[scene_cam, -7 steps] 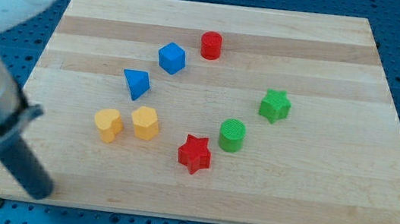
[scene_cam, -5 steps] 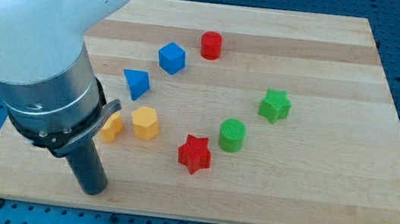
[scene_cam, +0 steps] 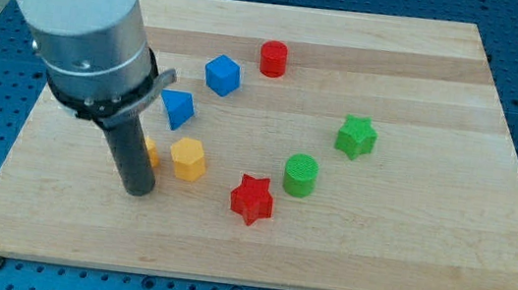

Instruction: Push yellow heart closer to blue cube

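Tip: my tip (scene_cam: 138,190) rested on the tabletop (scene_cam: 403,262) toward the bottom-left corner, touching or just beside the yellow heart on its bottom side.
Hand: none fitted; the arm ended in a plain dark rod, so no open or closed state applied.
Red star (scene_cam: 251,199): nearest the bottom edge, near the middle.
Yellow heart (scene_cam: 150,152): mostly hidden behind the rod, just left of the yellow hexagon (scene_cam: 188,158).
Green cylinder (scene_cam: 301,174): right of the star.
Green star (scene_cam: 356,136): further right.
Blue triangular block (scene_cam: 178,108): above the yellow pair.
Blue cube (scene_cam: 222,74): beyond it, well apart from the heart.
Red cylinder (scene_cam: 273,59): nearest the top edge.
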{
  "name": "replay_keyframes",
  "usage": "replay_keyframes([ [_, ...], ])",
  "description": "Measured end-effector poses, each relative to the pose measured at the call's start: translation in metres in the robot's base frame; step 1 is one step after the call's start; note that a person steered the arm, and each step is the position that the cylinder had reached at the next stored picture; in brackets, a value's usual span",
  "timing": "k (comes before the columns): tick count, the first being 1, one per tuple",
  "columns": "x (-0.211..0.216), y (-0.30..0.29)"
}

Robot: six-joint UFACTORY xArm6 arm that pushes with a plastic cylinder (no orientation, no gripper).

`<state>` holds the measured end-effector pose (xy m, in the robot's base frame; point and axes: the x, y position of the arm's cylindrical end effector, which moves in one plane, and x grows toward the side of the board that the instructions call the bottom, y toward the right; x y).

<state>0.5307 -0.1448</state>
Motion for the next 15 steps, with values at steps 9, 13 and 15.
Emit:
replay_keyframes([
  [9, -0.193, -0.067],
  [13, -0.25, -0.061],
  [15, -0.249, -0.001],
])
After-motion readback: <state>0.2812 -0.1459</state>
